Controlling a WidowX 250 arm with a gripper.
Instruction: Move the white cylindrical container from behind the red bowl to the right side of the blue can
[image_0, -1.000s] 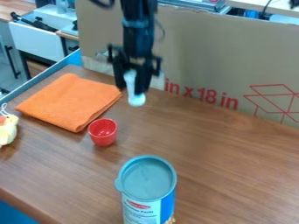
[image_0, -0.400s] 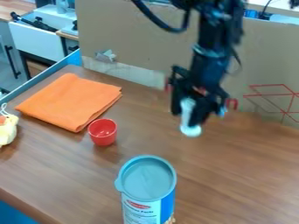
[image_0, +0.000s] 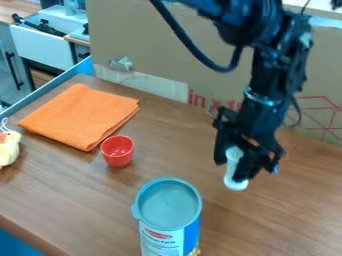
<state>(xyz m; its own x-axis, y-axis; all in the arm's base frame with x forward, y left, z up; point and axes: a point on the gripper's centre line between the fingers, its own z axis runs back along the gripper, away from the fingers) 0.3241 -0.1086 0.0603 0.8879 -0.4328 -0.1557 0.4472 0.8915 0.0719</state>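
The black gripper (image_0: 242, 169) hangs over the right half of the wooden table, right of and behind the canister. It is shut on a white, rod-like object (image_0: 234, 170) with a rounded lower end, which points down and pokes out below the fingers. A canister (image_0: 168, 215) with a grey-blue lid stands upright near the front. Farther back and left is a small red cup (image_0: 117, 151), upright, close to the corner of a folded orange cloth (image_0: 80, 116).
A cardboard wall (image_0: 160, 50) with red print runs along the table's back edge. At the left edge sits a pale yellow toy (image_0: 8, 148). The wooden table (image_0: 73, 200) has a blue border at its left.
The gripper has moved right and toward the camera with the white object in it, from behind the cup and cloth to the right side. The cup, cloth and canister have stayed put.
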